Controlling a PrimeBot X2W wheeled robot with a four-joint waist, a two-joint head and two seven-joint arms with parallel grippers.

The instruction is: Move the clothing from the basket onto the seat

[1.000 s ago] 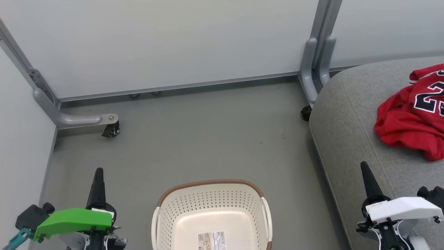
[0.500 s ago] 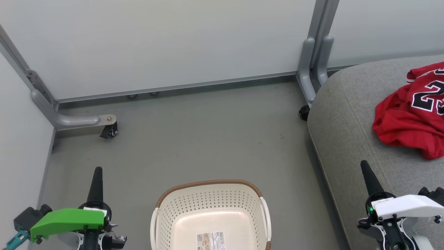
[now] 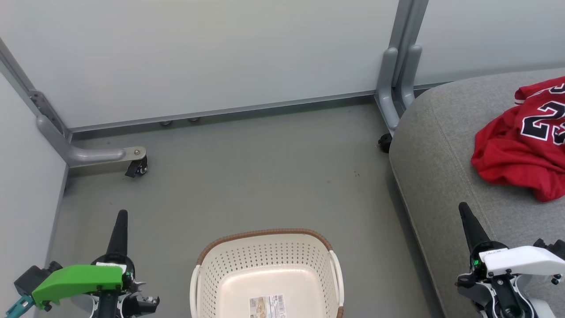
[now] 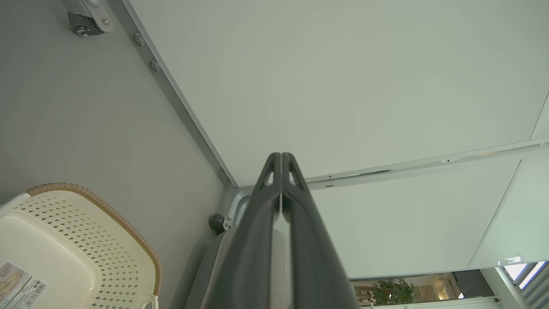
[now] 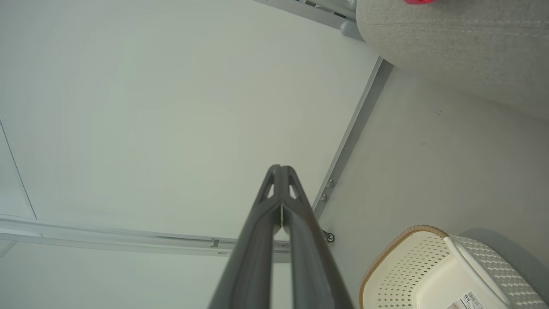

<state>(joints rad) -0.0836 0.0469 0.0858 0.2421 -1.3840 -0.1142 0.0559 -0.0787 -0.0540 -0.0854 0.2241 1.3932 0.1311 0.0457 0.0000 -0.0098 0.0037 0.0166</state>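
From the head, the red clothing (image 3: 516, 152), a black "2" legible and the next digit cropped, lies on the seat (image 3: 441, 145); the basket (image 3: 265, 231), cut off below, bears an unreadable sticker (image 3: 267, 307). The left wrist shows the left fingers (image 4: 281, 163) pressed together, empty; the right wrist shows the right fingers (image 5: 281, 174) likewise.

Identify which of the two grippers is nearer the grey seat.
The right gripper, the one with the white housing, at the edge of the seat; the left gripper, with the green housing, lies to the left of the basket.
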